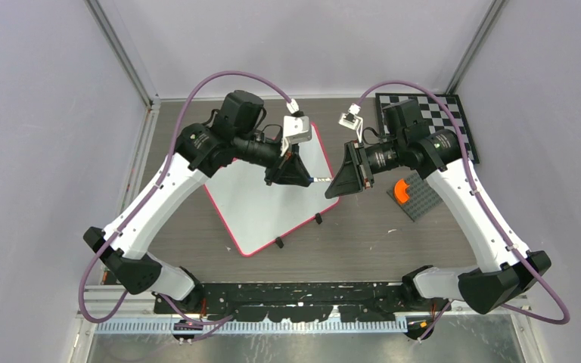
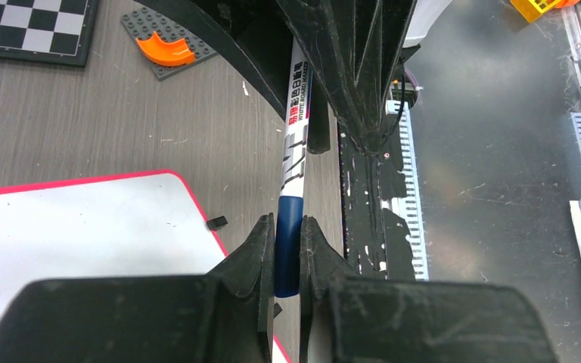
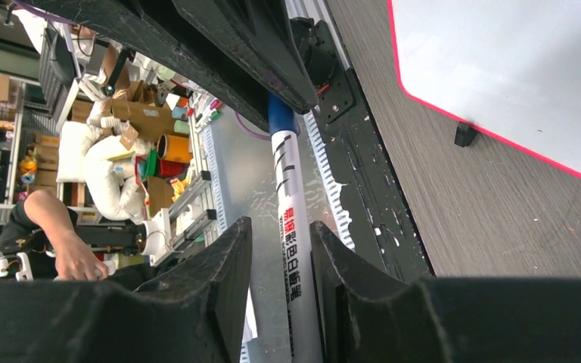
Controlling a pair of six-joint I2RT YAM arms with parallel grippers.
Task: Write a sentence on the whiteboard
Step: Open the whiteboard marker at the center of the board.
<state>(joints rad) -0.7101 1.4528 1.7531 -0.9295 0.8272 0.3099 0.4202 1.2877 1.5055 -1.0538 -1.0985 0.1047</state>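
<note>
The whiteboard [image 1: 261, 204] lies flat, white with a red-pink rim, and its surface is blank. No sentence shows on it. A whiteboard marker [image 1: 321, 181] hangs level between my two grippers, above the board's right edge. My left gripper [image 1: 302, 178] is shut on the marker's blue cap [image 2: 288, 242]; its jaws [image 2: 287, 223] press both sides of the cap. My right gripper [image 1: 334, 183] faces it. Its jaws [image 3: 280, 227] stand around the white marker body [image 3: 291, 204] with a gap on one side, so they are open. The board also shows in the left wrist view [image 2: 68, 227] and the right wrist view [image 3: 514, 68].
A black-and-white checkerboard [image 1: 431, 113] lies at the back right. An orange curved piece [image 1: 402, 190] sits on a small grey baseplate [image 1: 421, 198] under the right arm. Two black clips [image 1: 279, 243] sit on the whiteboard's near edge. The black base rail [image 1: 302, 299] runs along the front.
</note>
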